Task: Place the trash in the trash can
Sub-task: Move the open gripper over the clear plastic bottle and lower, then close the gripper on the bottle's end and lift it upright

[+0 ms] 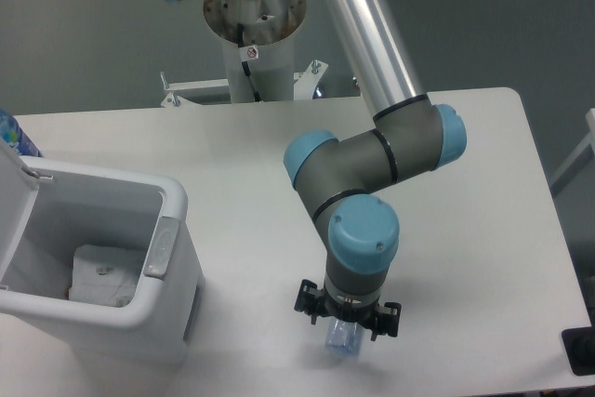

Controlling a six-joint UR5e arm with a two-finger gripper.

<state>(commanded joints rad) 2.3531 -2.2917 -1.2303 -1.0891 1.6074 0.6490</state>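
A crushed clear plastic bottle (343, 338) lies on the white table (483, 230), near the front edge, w/ only its lower end showing. It is likely very light, thin-walled and springy, so it should give under pressure and may be slick; a hold across the creased middle of the body looks safer than one at either end.

The black two-finger end effector (348, 321) points straight down directly over the bottle, wrist and arm hiding most of it. Its fingers are still above the bottle body, apart. They don't touch the plastic yet.

The boxy white plastic trash can (177, 271) w/ grey latch tab sits well apart at the left of the table, lid open. A crumpled white paper wrapper (104, 276) already lies inside at the bottom.
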